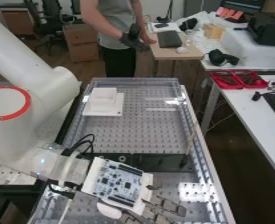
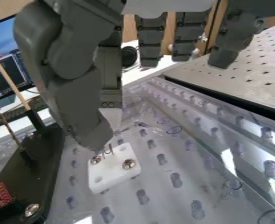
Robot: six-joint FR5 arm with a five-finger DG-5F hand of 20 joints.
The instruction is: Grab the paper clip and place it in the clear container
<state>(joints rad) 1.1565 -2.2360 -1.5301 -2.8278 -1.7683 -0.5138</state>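
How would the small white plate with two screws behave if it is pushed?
The white plate would probably stay put, as two screws seem to fasten it. Its straight edges suggest stiffness, and its flat, low shape should resist tipping.

Arm [image 1: 58,92]: one is seen
Hand [image 1: 169,204]: one
Circuit board [image 1: 120,184]: one
Red trays [image 1: 229,86]: two
Block screws [image 2: 128,164]: two are fitted
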